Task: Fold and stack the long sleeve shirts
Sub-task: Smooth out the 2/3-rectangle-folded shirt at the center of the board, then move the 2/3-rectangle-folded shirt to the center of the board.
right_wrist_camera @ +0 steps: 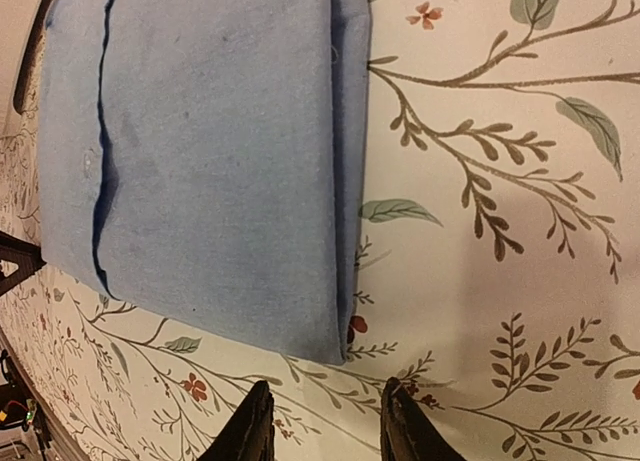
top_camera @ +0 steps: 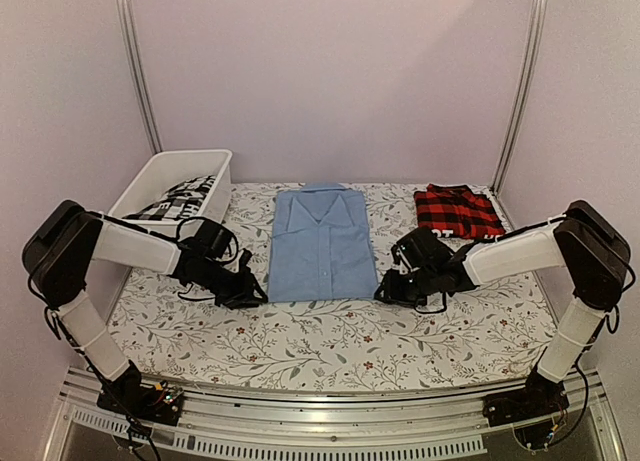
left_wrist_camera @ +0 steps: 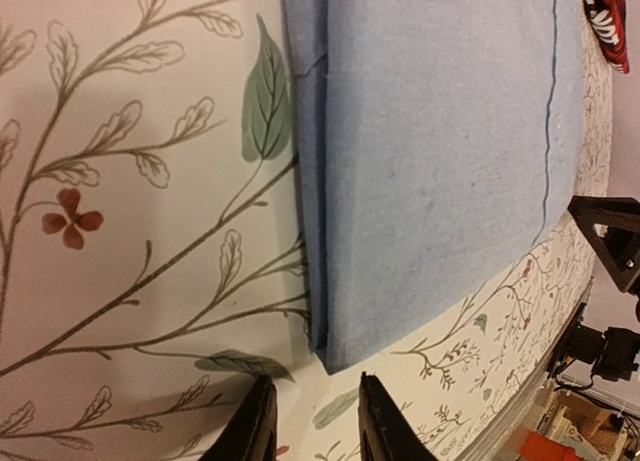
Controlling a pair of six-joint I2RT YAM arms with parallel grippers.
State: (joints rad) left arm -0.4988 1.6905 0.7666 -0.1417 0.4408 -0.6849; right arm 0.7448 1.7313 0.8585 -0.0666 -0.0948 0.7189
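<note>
The light blue shirt (top_camera: 321, 245) lies folded flat, collar to the back, in the middle of the floral table cloth. My left gripper (top_camera: 255, 296) is open and empty at the shirt's near left corner (left_wrist_camera: 335, 351), just short of it. My right gripper (top_camera: 385, 293) is open and empty at the shirt's near right corner (right_wrist_camera: 335, 346). The red-and-black plaid shirt (top_camera: 458, 210) lies folded at the back right, apart from both grippers; a bit of it shows in the left wrist view (left_wrist_camera: 608, 21).
A white plastic bin (top_camera: 145, 187) with black-and-white patterned cloth (top_camera: 180, 199) in it stands at the back left. Pale walls and metal posts close in the table. The table's near edge has a metal rail (top_camera: 330, 421).
</note>
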